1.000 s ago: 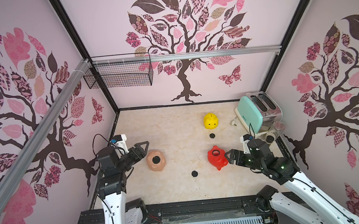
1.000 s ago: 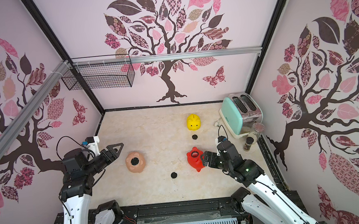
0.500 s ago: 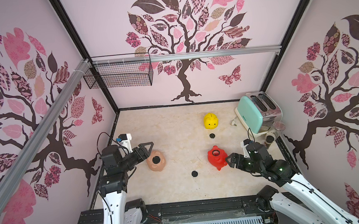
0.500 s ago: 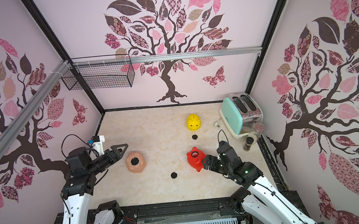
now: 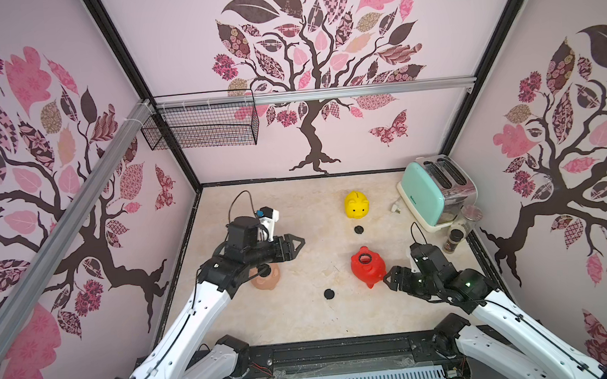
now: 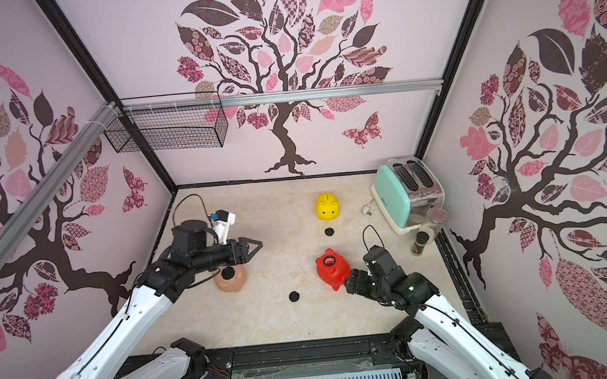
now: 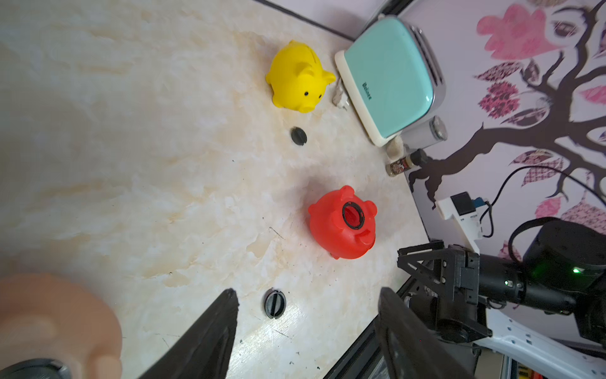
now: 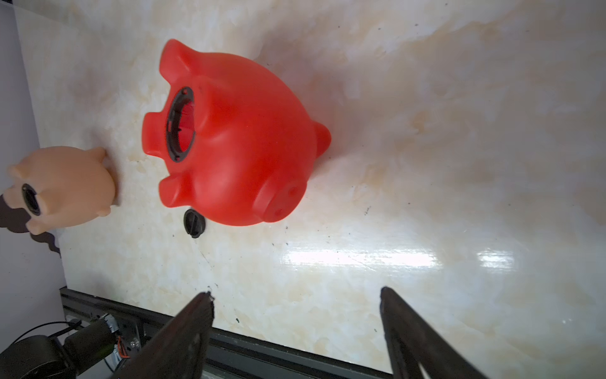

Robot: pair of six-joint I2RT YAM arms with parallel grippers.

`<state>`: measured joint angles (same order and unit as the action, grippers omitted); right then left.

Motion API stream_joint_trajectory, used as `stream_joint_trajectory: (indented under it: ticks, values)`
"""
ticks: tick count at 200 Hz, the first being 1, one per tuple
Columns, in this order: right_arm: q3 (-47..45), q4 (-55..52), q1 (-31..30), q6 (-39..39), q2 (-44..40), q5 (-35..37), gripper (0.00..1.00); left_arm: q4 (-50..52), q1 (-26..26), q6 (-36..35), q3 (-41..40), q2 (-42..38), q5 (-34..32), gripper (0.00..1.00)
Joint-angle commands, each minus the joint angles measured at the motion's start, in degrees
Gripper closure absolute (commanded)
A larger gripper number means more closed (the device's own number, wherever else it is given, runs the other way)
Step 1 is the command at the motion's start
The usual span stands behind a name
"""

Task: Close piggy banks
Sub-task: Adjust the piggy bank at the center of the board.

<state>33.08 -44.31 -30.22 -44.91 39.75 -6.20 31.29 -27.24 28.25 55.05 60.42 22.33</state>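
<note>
Lying just beyond right gripper (image 8: 295, 292) — fingers (image 8: 190, 328) parted, empty — red piggy bank (image 8: 242, 137); left gripper (image 7: 307, 291) gapes empty.

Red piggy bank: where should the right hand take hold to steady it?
Across the round flanks below the upturned legs, low from the side facing the right hand. The red piggy bank lies belly-up, open hole on top, so this likely leaves the hole clear.

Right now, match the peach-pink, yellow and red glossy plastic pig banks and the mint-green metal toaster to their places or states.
1 peach-pink pig bank
2 yellow pig bank
3 red pig bank
4 mint-green toaster

A beside the right gripper
B upright, coin slot on top
C in the back right corner
D partly under the left arm

Pairs: 1-D, 2-B, 3-A, 4-C.
</note>
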Motion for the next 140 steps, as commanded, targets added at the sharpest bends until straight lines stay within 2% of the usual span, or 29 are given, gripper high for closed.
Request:
stream_joint_trajectory:
  ticks: [1, 46, 89, 140]
  values:
    - [-1.35, -1.72, 0.25, -1.35, -0.51, 1.73, 0.21, -1.88, -4.45, -1.4, 3.66, 6.28, -4.86, 0.31]
    - [-4.25, 1.21, 0.25, -4.75, 2.16, 3.03, 0.26, -2.95, -6.39, -2.28, 10.72, 19.88, -1.55, 0.32]
    - [-6.4, 7.6, 0.24, -7.38, 7.27, 2.6, 0.25, -2.86, -7.41, -2.52, 18.42, 31.51, 0.78, 0.34]
    - [-6.19, 10.58, 0.24, -7.65, 11.37, 5.92, 0.25, -3.51, -8.39, -1.44, 27.29, 43.8, 3.11, 0.36]
